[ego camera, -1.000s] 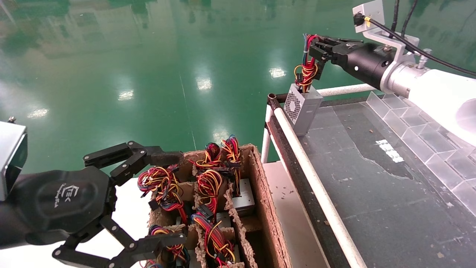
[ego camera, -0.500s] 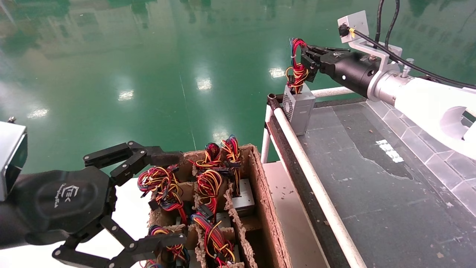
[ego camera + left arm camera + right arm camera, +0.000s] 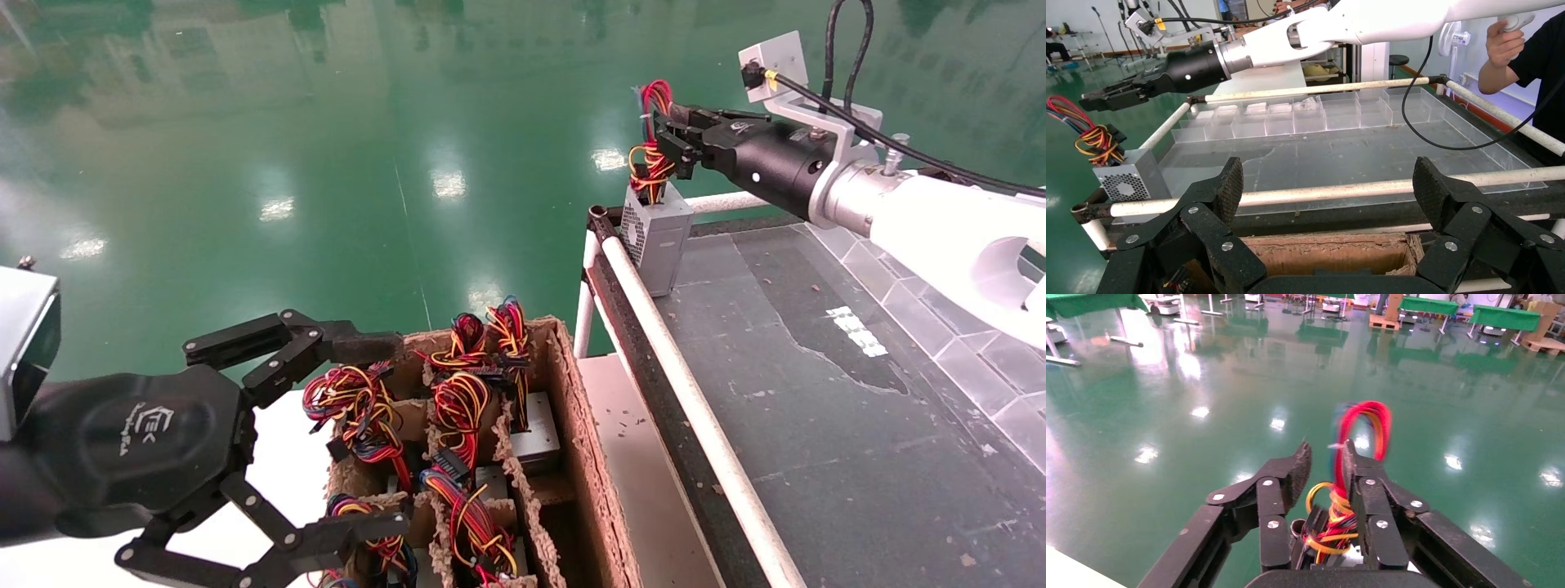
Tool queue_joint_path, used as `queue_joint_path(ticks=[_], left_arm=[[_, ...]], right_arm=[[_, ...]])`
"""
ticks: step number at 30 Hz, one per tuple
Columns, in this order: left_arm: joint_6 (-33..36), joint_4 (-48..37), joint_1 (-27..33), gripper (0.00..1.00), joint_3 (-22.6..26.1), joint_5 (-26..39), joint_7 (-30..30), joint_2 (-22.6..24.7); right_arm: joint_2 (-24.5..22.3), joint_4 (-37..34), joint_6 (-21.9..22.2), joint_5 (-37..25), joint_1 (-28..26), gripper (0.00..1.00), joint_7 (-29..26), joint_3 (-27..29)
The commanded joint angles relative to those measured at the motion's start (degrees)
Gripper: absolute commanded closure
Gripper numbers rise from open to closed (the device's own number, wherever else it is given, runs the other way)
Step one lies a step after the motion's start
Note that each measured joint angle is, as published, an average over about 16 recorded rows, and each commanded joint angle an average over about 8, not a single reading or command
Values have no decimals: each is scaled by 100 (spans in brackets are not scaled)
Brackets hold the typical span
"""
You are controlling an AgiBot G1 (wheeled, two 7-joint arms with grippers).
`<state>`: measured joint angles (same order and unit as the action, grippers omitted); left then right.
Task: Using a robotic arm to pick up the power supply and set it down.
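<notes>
The power supply (image 3: 658, 237), a small silver box with a fan grille, stands upright on the far left corner of the dark table (image 3: 817, 392); the left wrist view shows it too (image 3: 1128, 177). Its tied red, yellow and blue wire bundle (image 3: 650, 159) sticks up from the top. My right gripper (image 3: 666, 131) hovers at that bundle, open, with the wires (image 3: 1333, 520) loose between the pads and leaning on one finger (image 3: 1352, 471). My left gripper (image 3: 384, 437) hangs wide open and empty over the cardboard box (image 3: 584, 457).
The cardboard divider box holds several more supplies with wire bundles (image 3: 458, 408). A white rail (image 3: 686, 392) edges the table. Clear plastic dividers (image 3: 940, 302) line its right side. A person (image 3: 1529, 55) stands beyond the table. Green floor lies past the corner.
My right gripper carried the supply by its wires to the table's far corner, where it now stands straight. The jaws have parted from the bundle. The left arm stayed still.
</notes>
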<state>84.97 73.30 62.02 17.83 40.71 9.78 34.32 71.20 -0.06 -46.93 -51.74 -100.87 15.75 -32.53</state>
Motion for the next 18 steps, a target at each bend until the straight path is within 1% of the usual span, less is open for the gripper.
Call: queue_joint_path(ticks=[1,7,10,14,18], left_arm=[[0,0,0,0,0,0,0,0],[-1,0,0,0,2,-1,-1,-1],[-1,0,1,0,2,-2,-1,-1],[-1,0,1,0,3,-2,-2,-1],[-2,-1,0,0,4,-3,-2,-2]], right_arm=[[-11,-2,-3,-22,-1,0,1,-15],[-85,26,-3,6,-23,0,53,4],[-153,70,-69,80,-54,0,88,56],[-343,196,-398,251,-110,0,186,175],[-581,352,-856,391,-121,0,317,275]])
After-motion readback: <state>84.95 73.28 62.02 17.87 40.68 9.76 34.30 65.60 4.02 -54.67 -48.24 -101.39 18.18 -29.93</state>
